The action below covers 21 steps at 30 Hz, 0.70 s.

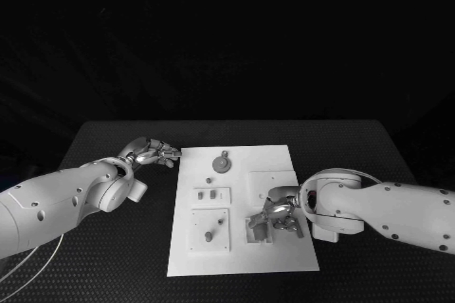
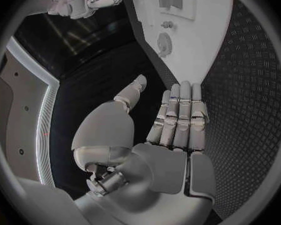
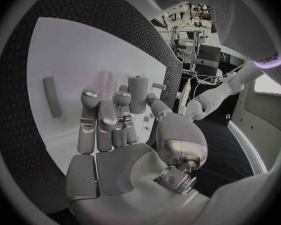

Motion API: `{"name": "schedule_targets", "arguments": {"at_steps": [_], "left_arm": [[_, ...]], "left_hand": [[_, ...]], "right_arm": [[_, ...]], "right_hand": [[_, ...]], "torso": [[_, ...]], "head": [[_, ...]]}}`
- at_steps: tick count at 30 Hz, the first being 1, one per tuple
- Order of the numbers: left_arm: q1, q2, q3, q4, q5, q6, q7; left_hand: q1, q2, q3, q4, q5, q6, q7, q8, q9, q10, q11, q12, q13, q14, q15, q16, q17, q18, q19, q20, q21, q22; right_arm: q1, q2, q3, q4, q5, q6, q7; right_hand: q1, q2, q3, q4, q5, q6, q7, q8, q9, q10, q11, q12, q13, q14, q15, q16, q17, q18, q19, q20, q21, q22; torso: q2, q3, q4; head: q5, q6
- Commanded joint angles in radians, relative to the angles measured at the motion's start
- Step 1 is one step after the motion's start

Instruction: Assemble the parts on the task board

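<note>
Right hand (image 1: 275,217) hovers over the task board (image 1: 275,260), fingers closed on a small upright part (image 3: 137,92). Left hand (image 1: 150,152) waits open off the board's far left corner. Parts look light, stiff and smooth; I pinch the cylinder's sides.

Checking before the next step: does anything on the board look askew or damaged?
Nothing stands out. The task board lies flat on the table, a round part sits near its far end, and the right hand works at its right side.
</note>
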Motion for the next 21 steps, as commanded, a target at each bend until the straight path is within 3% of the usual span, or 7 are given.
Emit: {"name": "schedule_targets", "arguments": {"at_steps": [1,11,21], "left_arm": [[0.0,0.0,0.001,0.002,0.006,0.013,0.006],[0.0,0.0,0.001,0.002,0.006,0.014,0.006],[0.0,0.0,0.001,0.002,0.006,0.014,0.005]], "left_hand": [[-0.012,0.0,0.001,0.006,-0.004,-0.006,-0.003,0.005,-0.002,-0.004,0.007,-0.003,-0.001,0.006,0.004,-0.005,0.001,-0.003,-0.003,0.005,0.003,-0.001],[-0.013,0.001,0.001,0.007,-0.004,-0.006,-0.003,0.005,-0.002,-0.004,0.007,-0.003,-0.002,0.006,0.004,-0.005,0.002,-0.003,-0.003,0.005,0.003,-0.001],[-0.014,0.001,0.002,0.007,-0.004,-0.007,-0.002,0.005,-0.002,-0.004,0.007,-0.003,-0.002,0.006,0.004,-0.006,0.003,-0.003,-0.004,0.005,0.003,-0.001]], "right_arm": [[-0.003,0.003,0.0,-0.003,-0.031,0.013,0.009],[-0.011,0.014,-0.001,-0.014,-0.047,-0.021,0.01],[-0.018,0.024,-0.002,-0.027,-0.047,-0.023,0.011]], "right_hand": [[-0.004,0.006,0.064,-0.056,-0.001,0.002,0.004,-0.002,0.002,-0.001,0.002,-0.004,-0.001,0.0,-0.005,-0.005,-0.001,0.041,0.0,0.003,-0.006,0.016],[-0.01,0.0,0.067,-0.055,-0.001,0.003,0.004,-0.002,0.002,-0.001,0.002,-0.004,-0.002,-0.001,-0.005,-0.007,-0.002,0.041,0.0,0.003,-0.006,0.017],[-0.017,-0.008,0.072,-0.05,-0.001,0.003,0.003,-0.002,0.003,0.0,0.002,-0.004,-0.002,-0.001,-0.005,-0.007,-0.003,0.041,0.002,0.003,-0.006,0.017]], "torso": [[0.0,0.0003,-0.0003],[0.0,0.0008,-0.0011],[0.0,0.0002,-0.0006]], "head": [[0.001,-0.002],[0.002,-0.002],[0.003,-0.004]]}}
